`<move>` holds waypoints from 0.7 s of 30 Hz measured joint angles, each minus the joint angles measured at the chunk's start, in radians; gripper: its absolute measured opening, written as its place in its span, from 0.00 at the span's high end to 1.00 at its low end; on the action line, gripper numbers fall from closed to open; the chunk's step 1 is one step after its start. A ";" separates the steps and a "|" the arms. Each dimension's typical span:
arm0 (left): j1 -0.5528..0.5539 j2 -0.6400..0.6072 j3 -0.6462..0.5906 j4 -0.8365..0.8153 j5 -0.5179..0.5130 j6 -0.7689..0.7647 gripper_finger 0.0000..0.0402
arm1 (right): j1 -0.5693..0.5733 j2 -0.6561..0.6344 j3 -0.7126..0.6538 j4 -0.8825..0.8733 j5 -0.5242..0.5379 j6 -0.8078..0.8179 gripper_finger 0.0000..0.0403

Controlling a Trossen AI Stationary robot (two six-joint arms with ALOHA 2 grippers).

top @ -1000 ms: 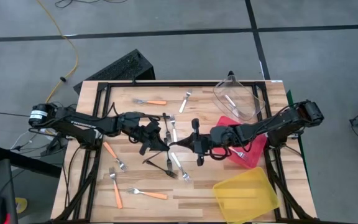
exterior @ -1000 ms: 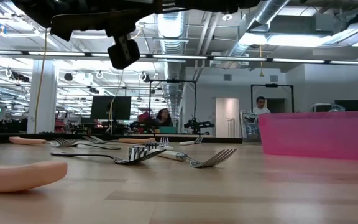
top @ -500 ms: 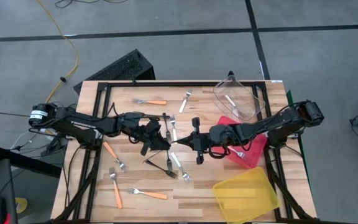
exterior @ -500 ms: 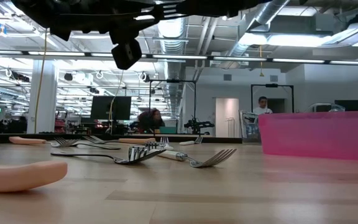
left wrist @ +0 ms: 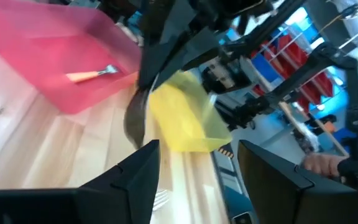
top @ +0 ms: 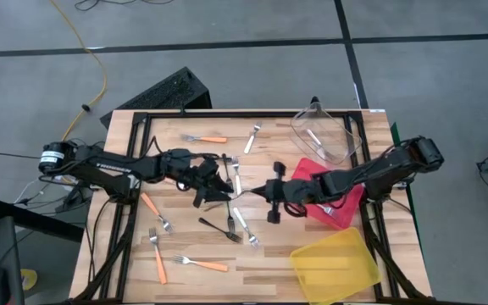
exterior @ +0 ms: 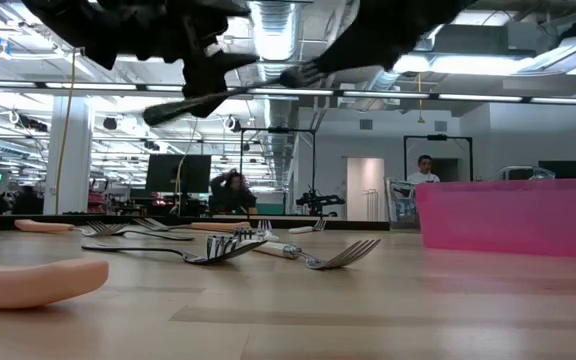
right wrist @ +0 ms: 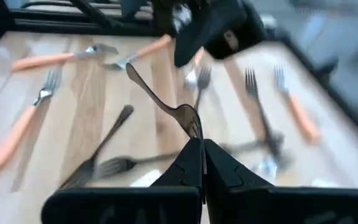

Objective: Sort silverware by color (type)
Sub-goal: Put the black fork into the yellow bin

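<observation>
A black fork (right wrist: 160, 99) hangs in the air over the table's middle, with my right gripper (right wrist: 202, 146) shut on it. My left gripper (left wrist: 197, 149) stands open just to the fork's left, and the fork's handle end (left wrist: 135, 118) shows just beyond one of its fingertips. In the high view my left gripper (top: 217, 188) and my right gripper (top: 259, 193) face each other, the fork (top: 240, 196) between them. Orange-handled forks (top: 151, 207), silver forks (top: 244, 224) and another black fork (top: 219, 227) lie flat on the wood. My right gripper pinches the black fork's tine end (right wrist: 193, 124) between its two fingers. The fingers come from the table's right, slanting a little downward, and lie roughly along the fork. The fork is lifted clear of the table, its handle (exterior: 183, 105) slanting down toward my left gripper.
A clear bin (top: 322, 134) stands at the far right with a pale fork inside. A red bin (top: 341, 203) under my right arm holds an orange-handled fork (left wrist: 92, 74). A yellow bin (top: 335, 263) stands at the near right. Black frame rails (top: 134, 152) edge the table.
My left gripper has opened and let go of the black fork. My right gripper, still shut on the fork, has rolled and drawn slightly toward the table's right edge. The fork has tipped, its handle end now lower than its tines.
</observation>
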 joint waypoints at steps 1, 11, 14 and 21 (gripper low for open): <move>0.006 0.000 0.000 -0.013 0.000 0.010 0.50 | 0.007 -0.013 0.001 -0.031 0.000 0.067 0.95; 0.033 0.001 0.000 -0.035 -0.014 0.037 0.50 | 0.137 -0.270 0.003 -0.507 -0.034 0.716 0.95; 0.033 0.001 0.000 -0.053 -0.024 0.057 0.50 | 0.212 -0.372 0.003 -0.695 -0.026 0.914 0.95; 0.033 0.001 0.000 -0.080 -0.037 0.062 0.50 | 0.418 -0.525 0.002 -1.007 -0.029 1.346 0.95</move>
